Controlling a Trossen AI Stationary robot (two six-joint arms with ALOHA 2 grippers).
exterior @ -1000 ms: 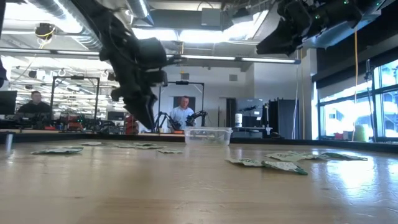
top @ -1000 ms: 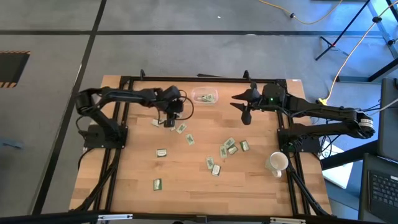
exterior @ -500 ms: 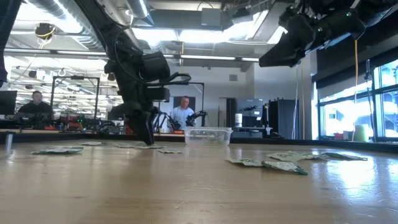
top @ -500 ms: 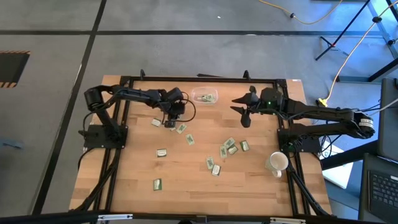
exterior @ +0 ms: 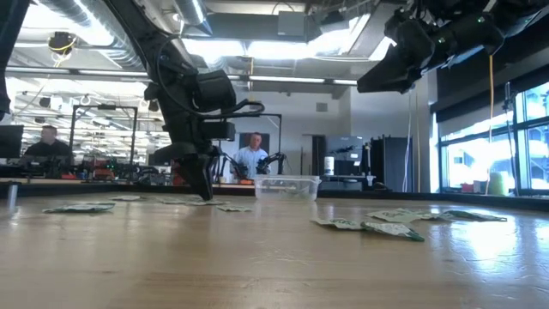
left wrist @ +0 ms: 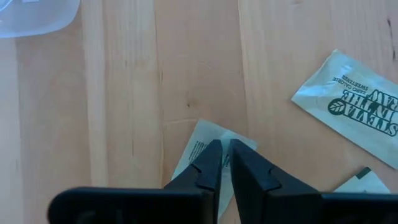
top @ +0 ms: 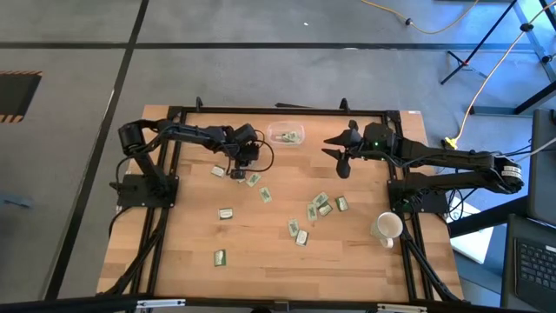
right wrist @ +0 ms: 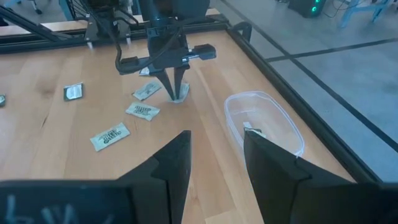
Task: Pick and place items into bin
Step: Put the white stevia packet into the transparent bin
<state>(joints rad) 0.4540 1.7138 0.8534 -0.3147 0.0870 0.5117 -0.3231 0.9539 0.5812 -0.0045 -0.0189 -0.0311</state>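
Left wrist view: left pincer [left wrist: 224, 163] nearly shut — tips pinching packet [left wrist: 208, 146] on table [left wrist: 124, 112]; right wrist view: right pincer [right wrist: 214, 158] part open, empty.

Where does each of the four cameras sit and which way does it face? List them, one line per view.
High: above, facing straight down on the table, both arms in view.
Low: at tabletop height, facing across it into the room; arms enter from above.
Left wrist: on the left arm, facing down past the left gripper onto a packet.
Right wrist: on the right arm, facing past the right gripper.
Shared: the bin shows in every view.
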